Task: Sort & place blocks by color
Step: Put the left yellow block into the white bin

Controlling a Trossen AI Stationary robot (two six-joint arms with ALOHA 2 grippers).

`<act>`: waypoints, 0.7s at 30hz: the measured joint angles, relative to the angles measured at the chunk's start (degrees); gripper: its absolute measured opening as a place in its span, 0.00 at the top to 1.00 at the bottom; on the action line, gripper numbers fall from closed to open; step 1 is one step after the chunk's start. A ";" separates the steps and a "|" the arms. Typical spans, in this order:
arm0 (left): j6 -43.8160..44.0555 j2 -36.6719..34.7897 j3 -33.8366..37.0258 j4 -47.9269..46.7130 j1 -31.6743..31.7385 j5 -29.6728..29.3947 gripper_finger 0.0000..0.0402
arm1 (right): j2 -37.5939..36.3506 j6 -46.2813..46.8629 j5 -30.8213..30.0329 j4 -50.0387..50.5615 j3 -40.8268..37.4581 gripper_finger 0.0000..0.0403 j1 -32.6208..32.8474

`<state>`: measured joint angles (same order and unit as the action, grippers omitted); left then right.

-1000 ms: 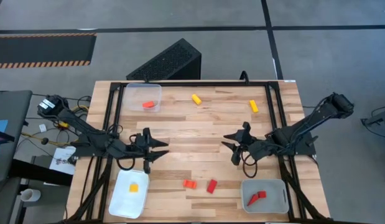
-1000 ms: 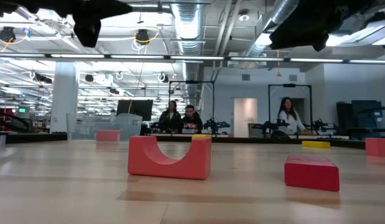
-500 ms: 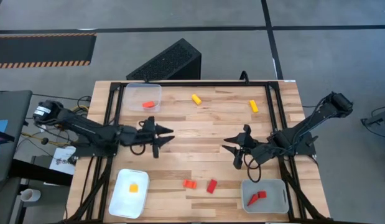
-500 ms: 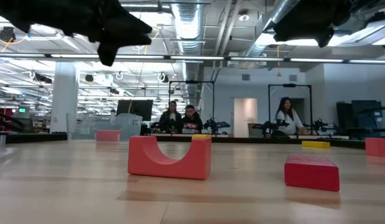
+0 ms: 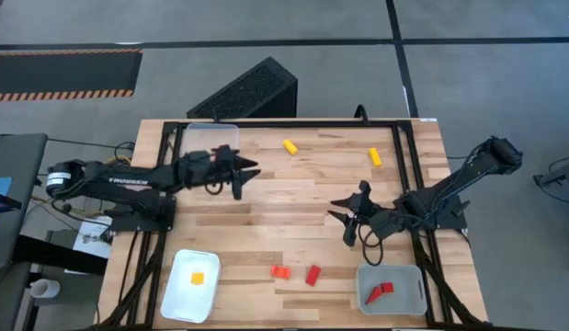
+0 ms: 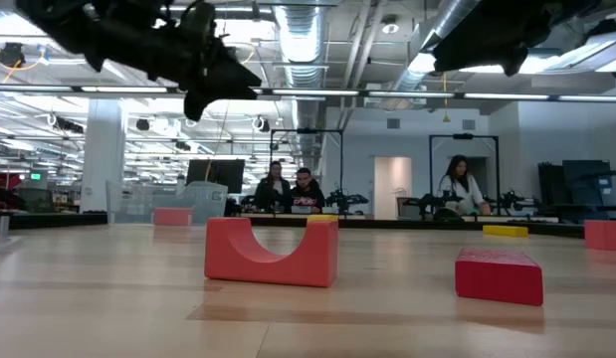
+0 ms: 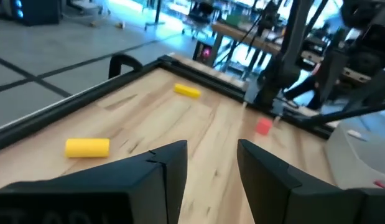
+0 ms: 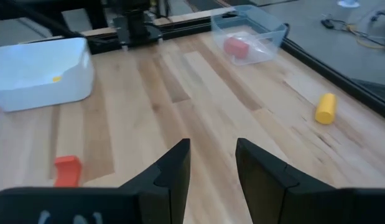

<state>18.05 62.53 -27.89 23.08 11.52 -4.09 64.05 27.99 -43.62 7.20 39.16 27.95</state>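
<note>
My left gripper [image 5: 248,180] hovers open over the far-left part of the table, next to the clear tray [image 5: 203,134]. Ahead of its fingers [image 7: 211,149] lie a yellow block [image 7: 86,147] and, farther on, a second yellow block [image 7: 186,91]. My right gripper [image 5: 340,219] hangs open above the table's middle right. An orange block [image 5: 280,272] and a red block [image 5: 312,275] lie flat near the near edge. Red pieces [image 5: 380,292] sit in the grey tray [image 5: 415,276], a yellow one [image 5: 198,278] in the white tray [image 5: 176,303], a red one [image 8: 237,46] in the clear tray.
The two yellow blocks [image 5: 290,145] [image 5: 374,156] lie near the far edge. A black metal frame [image 5: 293,122] runs around the tabletop. In the low view a red arch block [image 6: 272,252] and a red bar [image 6: 499,275] stand close; people sit far behind the table.
My left gripper has swung from beside the white tray toward the table's far edge and a little right, ending next to the clear tray, still open. My right arm has stayed where it was. No block has moved.
</note>
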 joint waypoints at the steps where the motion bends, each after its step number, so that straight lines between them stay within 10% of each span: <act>1: -0.52 0.71 -1.60 -2.44 0.79 0.90 0.67 | 0.00 0.00 0.00 0.02 0.00 0.62 -0.56; 11: -10.91 17.55 -24.96 -25.12 4.75 -5.84 0.39 | 0.00 -2.24 0.11 0.13 0.00 0.62 -2.65; 21: -10.29 41.33 -50.32 -48.62 13.54 0.92 0.24 | 0.00 -2.54 0.22 -0.05 0.02 0.62 -1.57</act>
<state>7.76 103.86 -78.21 -25.55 25.06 -3.17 64.05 25.45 -43.39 7.15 39.18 26.38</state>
